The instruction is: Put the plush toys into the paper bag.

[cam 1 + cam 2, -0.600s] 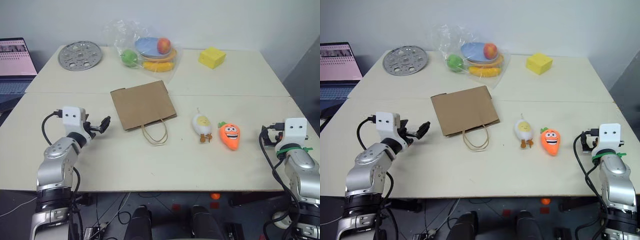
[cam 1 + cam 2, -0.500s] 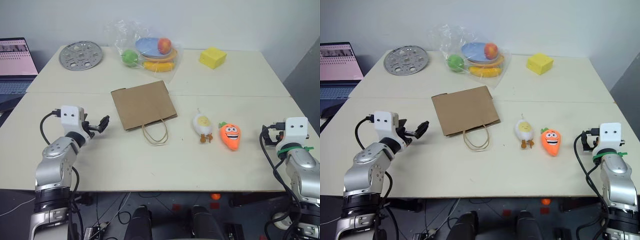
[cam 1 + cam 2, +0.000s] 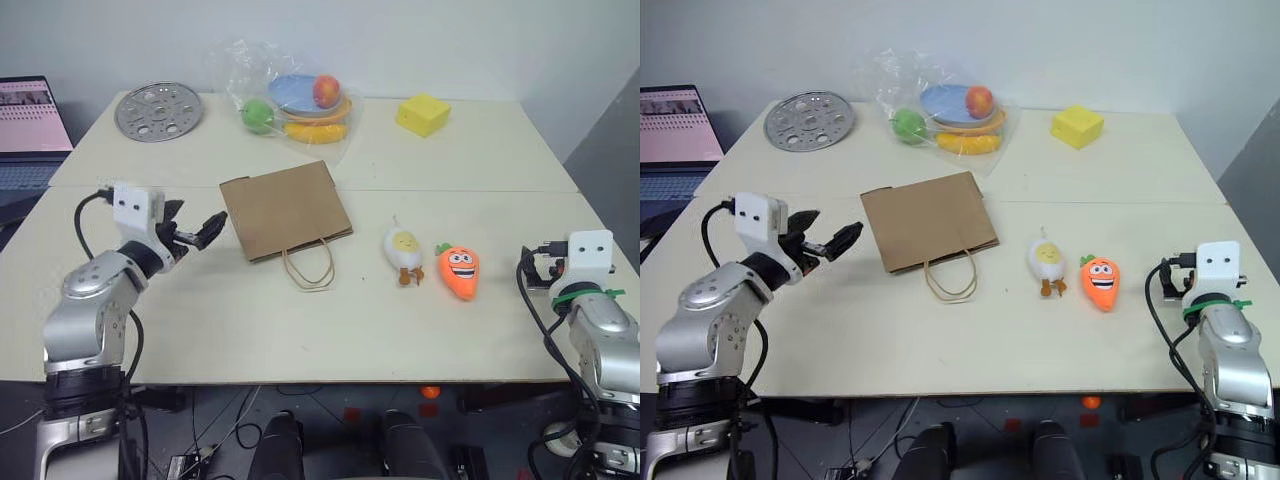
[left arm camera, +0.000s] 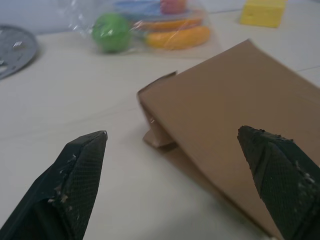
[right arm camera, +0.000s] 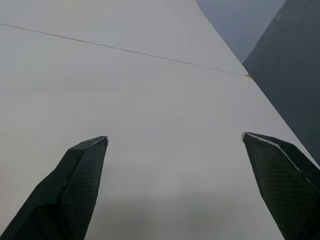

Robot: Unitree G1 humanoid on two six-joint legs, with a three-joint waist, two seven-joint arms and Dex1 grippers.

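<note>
Item 1, my left arm: forearm raised off the surface [image 3: 300, 330], gripper level, aimed forward and toward my right. Left gripper [image 3: 196, 232]: fingers [image 4: 75, 175] spread wide, holding nothing, touching nothing.

Item 2, my right arm: low at the near right edge of the surface, gripper level, aimed forward. Right gripper [image 5: 175, 185]: fingers [image 5: 75, 185] spread wide, empty, only bare surface between and beyond them.

Item 3, paper bag [image 3: 286, 209]: brown, lying flat, just beyond my left fingers; its far left corner sits between the fingertips in the left wrist view, not touched. Loop handles [image 3: 309, 268] trail toward me on the surface.

Item 4, plush toys: egg toy [image 3: 403, 250], white and yellow with orange feet, and carrot toy [image 3: 459, 270], orange with green top. Both lie side by side on the surface, outside the bag, between the bag and my right fingers, well apart from either gripper.

Item 5, far row beyond the bag: perforated metal disc [image 3: 159, 110], wrapped fruit [image 3: 295, 105] in clear plastic, yellow block [image 3: 423, 114].

Item 6, laptop [image 3: 30, 125] off the far left edge.
</note>
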